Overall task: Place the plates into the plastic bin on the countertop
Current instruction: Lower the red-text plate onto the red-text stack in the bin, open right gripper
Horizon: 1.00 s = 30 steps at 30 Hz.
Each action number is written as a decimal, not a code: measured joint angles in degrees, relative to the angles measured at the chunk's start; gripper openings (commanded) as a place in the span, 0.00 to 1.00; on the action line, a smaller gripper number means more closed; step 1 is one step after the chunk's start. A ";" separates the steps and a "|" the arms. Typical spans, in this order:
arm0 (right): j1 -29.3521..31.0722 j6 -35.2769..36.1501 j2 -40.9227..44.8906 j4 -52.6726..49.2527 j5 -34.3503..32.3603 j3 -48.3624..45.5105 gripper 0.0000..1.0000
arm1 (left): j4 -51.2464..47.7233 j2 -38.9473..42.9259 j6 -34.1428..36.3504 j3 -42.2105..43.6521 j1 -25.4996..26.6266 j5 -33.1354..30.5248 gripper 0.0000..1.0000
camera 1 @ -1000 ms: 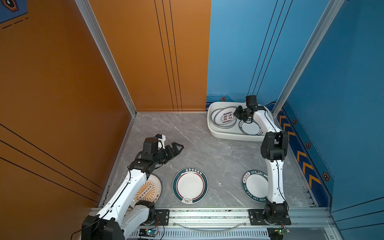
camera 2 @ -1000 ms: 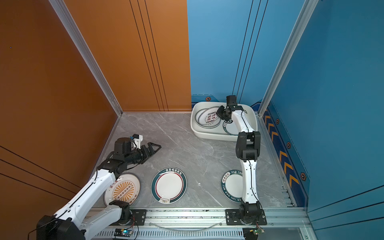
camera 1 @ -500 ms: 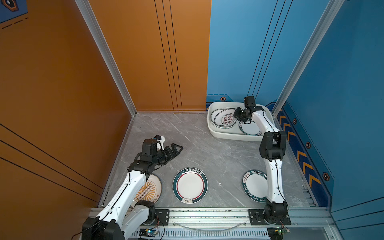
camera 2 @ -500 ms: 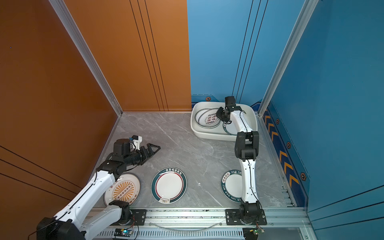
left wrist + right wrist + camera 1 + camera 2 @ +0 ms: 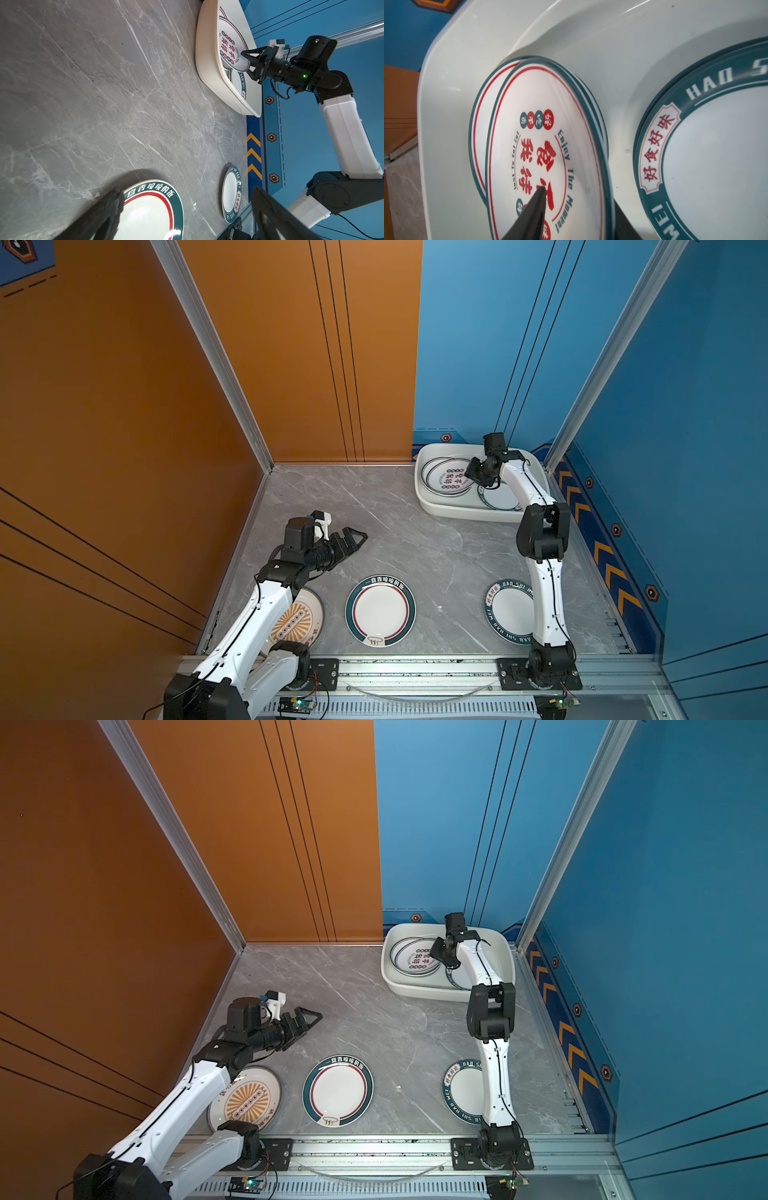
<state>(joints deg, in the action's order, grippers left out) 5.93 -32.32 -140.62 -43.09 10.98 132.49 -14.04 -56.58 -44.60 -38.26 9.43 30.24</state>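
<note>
Orange wall (image 5: 124, 406) rises to the left of the left gripper (image 5: 360, 537) and ahead of it. Blue wall (image 5: 478, 344) stands just beyond the right gripper (image 5: 471, 473) and to its right, with orange chevrons (image 5: 603, 549) and hexagon studs (image 5: 616, 529) along its foot. Well behind both grippers runs a metal rail (image 5: 415, 668), a green-lit board (image 5: 296, 702) by it

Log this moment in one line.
right gripper: open, astride top plate in bin | left gripper: open, empty, above countertop | three plates on countertop
</note>
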 measured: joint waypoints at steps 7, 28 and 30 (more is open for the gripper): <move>0.90 1.01 0.00 -1.49 -2.54 0.55 0.45 | 0.00 -0.22 0.24 0.00 0.35 0.11 0.98; 0.81 3.43 -2.54 -3.87 -5.51 1.05 0.46 | -0.59 -5.33 2.58 -2.75 5.84 0.46 0.98; 0.59 3.89 -2.32 -3.80 -5.44 0.90 0.46 | -1.14 -7.28 3.63 -4.87 8.74 0.39 0.98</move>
<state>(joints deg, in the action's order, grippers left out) 6.52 -28.42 -142.93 -46.89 5.54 133.38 -15.18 -63.86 -40.97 -43.13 18.17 30.63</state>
